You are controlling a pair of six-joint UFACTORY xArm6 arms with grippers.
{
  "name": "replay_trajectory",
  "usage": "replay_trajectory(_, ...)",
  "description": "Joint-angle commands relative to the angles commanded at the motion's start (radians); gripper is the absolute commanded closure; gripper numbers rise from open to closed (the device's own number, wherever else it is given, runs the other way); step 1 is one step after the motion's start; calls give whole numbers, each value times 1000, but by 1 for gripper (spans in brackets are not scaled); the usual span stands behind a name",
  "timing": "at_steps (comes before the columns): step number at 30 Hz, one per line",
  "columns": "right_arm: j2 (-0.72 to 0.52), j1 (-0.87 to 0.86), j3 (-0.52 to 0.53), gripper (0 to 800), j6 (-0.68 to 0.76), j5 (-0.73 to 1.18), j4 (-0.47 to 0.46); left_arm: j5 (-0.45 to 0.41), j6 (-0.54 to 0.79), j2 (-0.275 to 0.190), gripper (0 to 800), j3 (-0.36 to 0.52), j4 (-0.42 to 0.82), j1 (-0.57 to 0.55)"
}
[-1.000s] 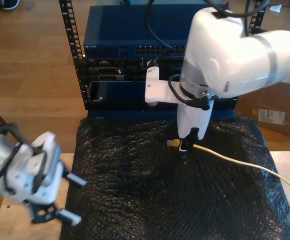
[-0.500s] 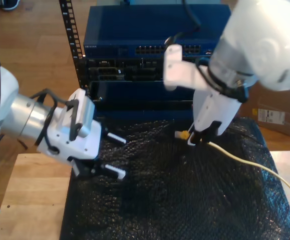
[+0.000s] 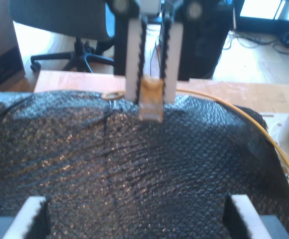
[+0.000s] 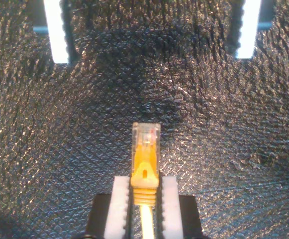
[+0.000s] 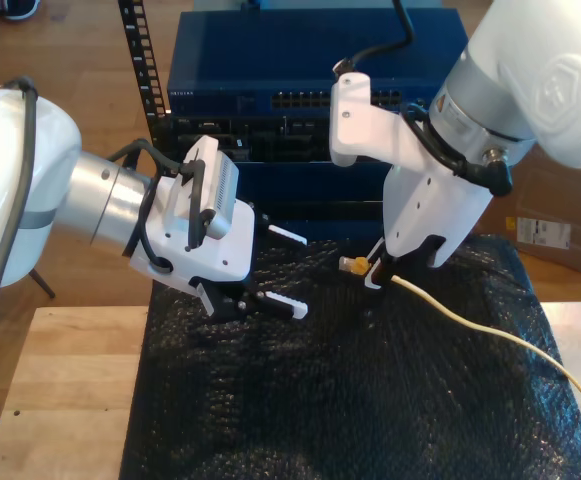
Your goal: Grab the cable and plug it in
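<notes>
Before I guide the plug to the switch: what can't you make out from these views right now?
- Cable: its far end runs off the exterior view's right edge.
- Switch ports: too small and blurred in the exterior view to pick a free one.
- Plug: its latch side cannot be told in the exterior view.
- Rack: partly behind both arms in the exterior view.

- My second gripper (image 5: pixel 373 272) held the cable (image 5: pixel 490 335) above the mat (image 5: pixel 370 400), the plug (image 5: pixel 351 265) toward the exterior view's left.
- My first gripper (image 5: pixel 280 270) faced it from that left.
- The rack (image 5: pixel 270 110) stood behind the mat.
</notes>
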Motion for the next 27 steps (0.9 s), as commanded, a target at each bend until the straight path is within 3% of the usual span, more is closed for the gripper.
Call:
replay_trajectory(11,71,-61,6,794,-118,8,66,6,6,-5,0,18,0,3)
replay_trajectory(18,141,-169,0,794,-275,78,147,6,6,-3,0,18,0,3)
replay_trajectory(27,143,-212,-14,794,-296,137,169,0,6,-2,0,11,-2,2)
